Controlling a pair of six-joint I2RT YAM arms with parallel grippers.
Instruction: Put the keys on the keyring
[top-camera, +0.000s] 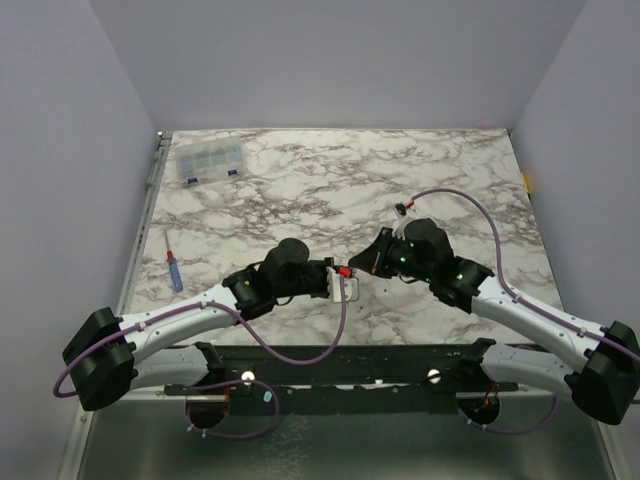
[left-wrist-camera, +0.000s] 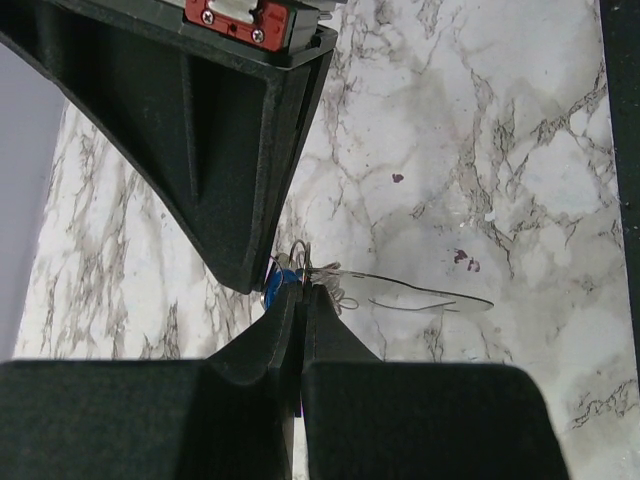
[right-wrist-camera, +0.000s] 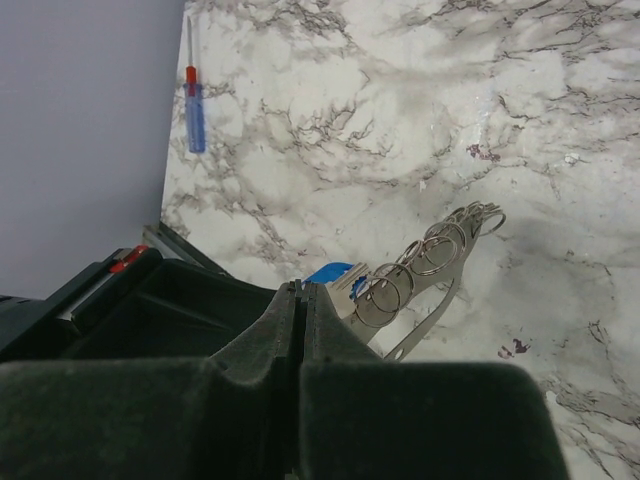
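Big picture first: marble table (top-camera: 300, 190), with both arms reaching in so their tips meet near the middle, a bit toward the near edge. The clear parts box (top-camera: 210, 162) sits way off in the far left corner and the screwdriver (top-camera: 174, 272) lies by the left edge. Neither one is in play.

The left gripper (left-wrist-camera: 302, 292) is clenched tight, and thin wire loops of the keyring (right-wrist-camera: 425, 255) poke out right at its tips. The right gripper (right-wrist-camera: 301, 290) is clamped down too, with the little blue tag (right-wrist-camera: 330, 272) sticking out from beside its fingertips. So it looks like both are pinching the same bundle at the tag end, tip to tip. The rings seem to hang well above the table. A flat grey piece under the coils looks like a key (right-wrist-camera: 432, 315), but I can't tell if it's threaded on or just riding along.

My guess is we're mid-threading: one side steadies the ring while the other works the key round the coil. The next move needs a tiny, careful twist or slide, without either pinch slipping off that thin wire.
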